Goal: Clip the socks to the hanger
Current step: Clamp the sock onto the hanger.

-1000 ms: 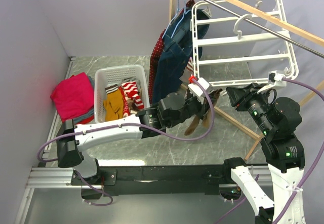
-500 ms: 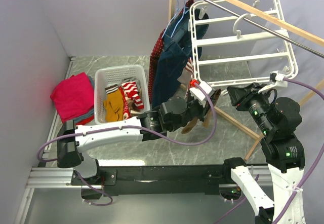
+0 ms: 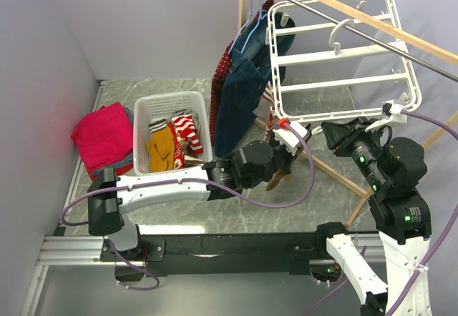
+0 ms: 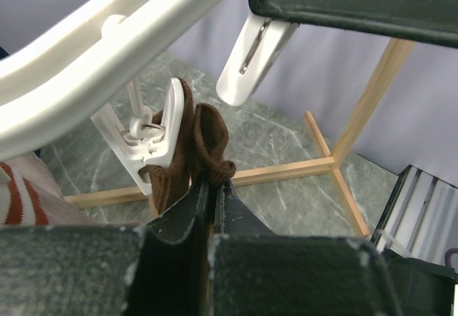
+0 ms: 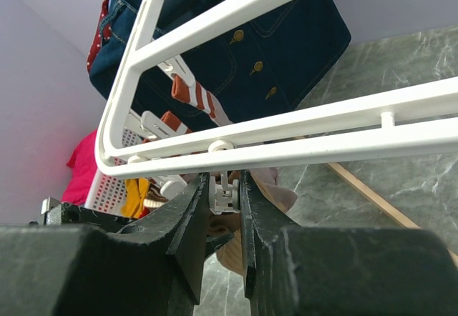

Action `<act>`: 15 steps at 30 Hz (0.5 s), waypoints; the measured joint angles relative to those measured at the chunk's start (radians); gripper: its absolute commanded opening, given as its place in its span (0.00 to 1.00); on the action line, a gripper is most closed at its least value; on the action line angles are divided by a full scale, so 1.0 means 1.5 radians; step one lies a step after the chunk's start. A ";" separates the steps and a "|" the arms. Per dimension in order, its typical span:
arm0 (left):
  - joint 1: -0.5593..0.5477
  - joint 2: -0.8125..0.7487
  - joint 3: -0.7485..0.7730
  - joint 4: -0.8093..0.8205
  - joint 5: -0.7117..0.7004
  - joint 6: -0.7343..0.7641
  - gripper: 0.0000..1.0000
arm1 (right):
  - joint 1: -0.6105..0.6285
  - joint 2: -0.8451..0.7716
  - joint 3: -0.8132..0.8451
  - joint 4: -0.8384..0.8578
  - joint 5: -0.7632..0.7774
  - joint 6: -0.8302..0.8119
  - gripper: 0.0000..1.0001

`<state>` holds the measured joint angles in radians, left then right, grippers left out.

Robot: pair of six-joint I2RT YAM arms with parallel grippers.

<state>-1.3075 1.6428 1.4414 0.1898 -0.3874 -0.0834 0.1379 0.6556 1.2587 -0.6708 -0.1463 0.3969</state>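
Note:
The white hanger [image 3: 343, 55] hangs tilted from the wooden rack. My left gripper [image 3: 285, 160] is shut on a brown sock [image 3: 278, 179] and holds it up under the hanger's near-left edge. In the left wrist view the sock [image 4: 207, 134] rises from my gripper [image 4: 212, 181] and lies against a white clip [image 4: 154, 144]; another clip [image 4: 254, 51] hangs beside it. My right gripper [image 3: 333, 136] is shut on a clip [image 5: 227, 196] under the frame [image 5: 300, 126]. Beige-pink sock fabric [image 5: 275, 187] shows behind its fingers.
A navy garment [image 3: 240, 80] and a light-blue hanger [image 3: 252, 17] hang on the rack's left. A white basket [image 3: 170, 103] with clothes and a pink cloth [image 3: 100, 136] lie at the left. Red-striped socks [image 5: 195, 96] hang at the frame's left side. Wooden rack feet [image 4: 286, 173] cross the floor.
My left gripper has moved slightly down with the brown sock, under the hanger's near edge. The right arm has not moved.

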 measured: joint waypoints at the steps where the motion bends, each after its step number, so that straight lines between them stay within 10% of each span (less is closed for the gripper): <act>1: 0.000 0.000 0.001 0.000 -0.003 0.003 0.01 | 0.000 0.000 0.000 0.000 0.000 0.000 0.00; 15: -0.009 0.000 0.018 0.001 -0.009 0.023 0.01 | 0.000 0.000 0.000 -0.002 0.000 0.003 0.00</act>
<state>-1.3205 1.6428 1.4685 0.1909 -0.4015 -0.0490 0.1379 0.6556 1.2583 -0.6731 -0.1467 0.4007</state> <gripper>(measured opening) 0.040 0.272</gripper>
